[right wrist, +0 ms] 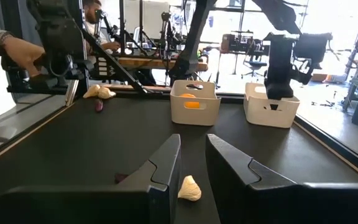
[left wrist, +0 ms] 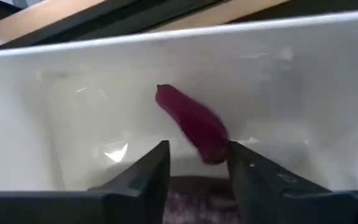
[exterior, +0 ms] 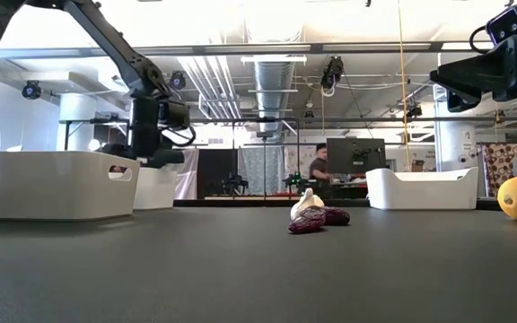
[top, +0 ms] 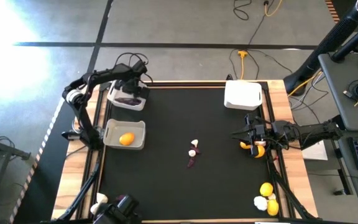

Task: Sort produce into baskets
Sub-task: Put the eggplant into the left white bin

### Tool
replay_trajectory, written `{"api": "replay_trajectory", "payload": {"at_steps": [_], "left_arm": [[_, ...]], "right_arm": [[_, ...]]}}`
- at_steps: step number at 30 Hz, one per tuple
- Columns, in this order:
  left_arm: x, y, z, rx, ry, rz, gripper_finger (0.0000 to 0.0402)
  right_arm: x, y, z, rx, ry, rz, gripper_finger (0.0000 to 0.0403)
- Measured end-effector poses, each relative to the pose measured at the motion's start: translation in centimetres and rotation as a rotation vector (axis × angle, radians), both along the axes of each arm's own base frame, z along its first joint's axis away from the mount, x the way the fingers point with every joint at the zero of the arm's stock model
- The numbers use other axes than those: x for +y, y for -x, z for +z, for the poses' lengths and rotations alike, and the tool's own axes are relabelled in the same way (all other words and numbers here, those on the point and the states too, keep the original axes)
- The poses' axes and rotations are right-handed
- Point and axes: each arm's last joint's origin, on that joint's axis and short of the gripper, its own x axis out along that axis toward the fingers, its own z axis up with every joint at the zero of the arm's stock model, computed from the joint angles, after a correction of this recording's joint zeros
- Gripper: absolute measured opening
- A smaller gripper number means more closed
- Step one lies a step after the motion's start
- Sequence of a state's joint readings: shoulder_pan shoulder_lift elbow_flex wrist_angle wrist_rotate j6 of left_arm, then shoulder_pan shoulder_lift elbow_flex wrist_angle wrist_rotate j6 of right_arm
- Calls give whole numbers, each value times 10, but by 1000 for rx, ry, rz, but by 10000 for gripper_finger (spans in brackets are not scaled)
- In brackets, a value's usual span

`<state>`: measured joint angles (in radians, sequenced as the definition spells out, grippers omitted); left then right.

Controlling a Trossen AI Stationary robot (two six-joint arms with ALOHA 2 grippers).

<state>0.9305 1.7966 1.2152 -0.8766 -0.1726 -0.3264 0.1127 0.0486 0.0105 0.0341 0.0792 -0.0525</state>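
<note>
My left gripper (top: 131,93) hangs open over the far-left basket (top: 118,101). In the left wrist view a dark purple piece (left wrist: 191,123) shows in the basket (left wrist: 67,124) just beyond the gripper's parted fingers (left wrist: 197,163), and more purple (left wrist: 191,202) lies below them. The middle-left basket (top: 137,129) holds an orange (top: 126,139). The third basket (top: 243,95) stands at the far right. My right gripper (top: 252,138) is open and empty beside oranges. Two garlic bulbs (top: 194,148) and two purple pieces (top: 191,162) lie at mid-table.
Two lemons and a garlic bulb (top: 266,198) lie at the near right corner, and garlic (top: 98,200) at the near left. In the right wrist view a garlic bulb (right wrist: 189,188) lies on the mat beyond my fingers. People show in the room behind (exterior: 319,166).
</note>
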Motion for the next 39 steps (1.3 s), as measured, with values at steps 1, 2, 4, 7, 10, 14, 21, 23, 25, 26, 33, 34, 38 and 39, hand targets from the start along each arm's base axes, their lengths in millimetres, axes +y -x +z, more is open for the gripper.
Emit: {"api": "replay_trajectory", "payload": {"at_steps": [1, 2, 4, 7, 10, 14, 21, 23, 25, 26, 33, 34, 38, 39], "left_arm": [[-2, 1, 3, 0, 1, 0, 157], [-5, 1, 8, -2, -2, 0, 169], [-12, 1, 20, -20, -23, -3, 191], [-26, 2, 45, -77, -64, -9, 217], [-50, -4, 77, -199, -134, -25, 233], [-97, -25, 114, -371, -247, -165, 239], [-202, -78, 132, -492, -435, -408, 239], [-234, -91, 126, -498, -466, -444, 239], [-264, -103, 116, -506, -500, -469, 239], [-278, -109, 110, -512, -516, -482, 239], [-347, -145, 68, -608, -521, -584, 239], [-354, -149, 62, -627, -513, -587, 239], [-378, -159, 38, -653, -480, -600, 239], [-384, -159, 31, -639, -473, -609, 239]], "right_arm": [[0, 0, 0, 0, 0, 0, 68], [0, 0, 0, 0, 0, 0, 68], [0, 0, 0, 0, 0, 0, 68], [0, 0, 0, 0, 0, 0, 68], [0, 0, 0, 0, 0, 0, 68], [0, 0, 0, 0, 0, 0, 68], [0, 0, 0, 0, 0, 0, 68], [0, 0, 0, 0, 0, 0, 68], [0, 0, 0, 0, 0, 0, 68], [0, 0, 0, 0, 0, 0, 68], [0, 0, 0, 0, 0, 0, 68], [0, 0, 0, 0, 0, 0, 68], [0, 0, 0, 0, 0, 0, 68], [0, 0, 0, 0, 0, 0, 68]]}}
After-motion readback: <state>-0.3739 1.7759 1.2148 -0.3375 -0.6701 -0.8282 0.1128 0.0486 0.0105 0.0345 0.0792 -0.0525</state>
